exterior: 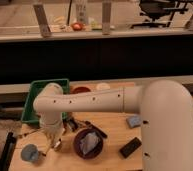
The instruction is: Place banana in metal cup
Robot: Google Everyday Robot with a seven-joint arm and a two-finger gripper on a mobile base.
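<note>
An office-like workspace: an office chair (pixel 157 9) stands far right beyond a dark counter (pixel 96 50), the pincer (pixel 53 144) low over the wooden tabletop (pixel 110 155).

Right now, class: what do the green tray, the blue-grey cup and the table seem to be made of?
The green tray looks like plastic: uniform colour, moulded rim. The blue-grey cup looks like matte plastic, possibly ceramic; it shows no shine. The table looks like light wood or a wood-look laminate, pale tan and smooth. The claw hangs low over the table beside that cup.
</note>
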